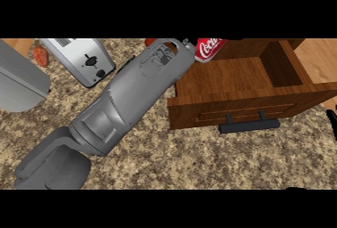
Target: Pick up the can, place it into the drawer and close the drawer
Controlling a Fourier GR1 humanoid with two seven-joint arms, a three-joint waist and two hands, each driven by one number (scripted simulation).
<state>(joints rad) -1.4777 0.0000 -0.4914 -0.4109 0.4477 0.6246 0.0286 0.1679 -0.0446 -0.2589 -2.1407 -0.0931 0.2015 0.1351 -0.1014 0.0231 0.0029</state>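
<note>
The red can with white lettering shows at the view's top edge, by the back left corner of the open wooden drawer. My left forearm stretches from the lower left up to the can. The left hand is almost wholly cut off at the top edge, right beside the can; whether it touches the can is hidden. The drawer holds nothing that I can see, and its black handle faces me. Of my right hand only black finger parts show, at the right edge and at the bottom edge toward the right.
A silver toaster stands at the back left on the speckled counter. A large grey rounded object fills the left edge, with an orange-red item behind it. A dark, shaded inner side wall is in the drawer's right part.
</note>
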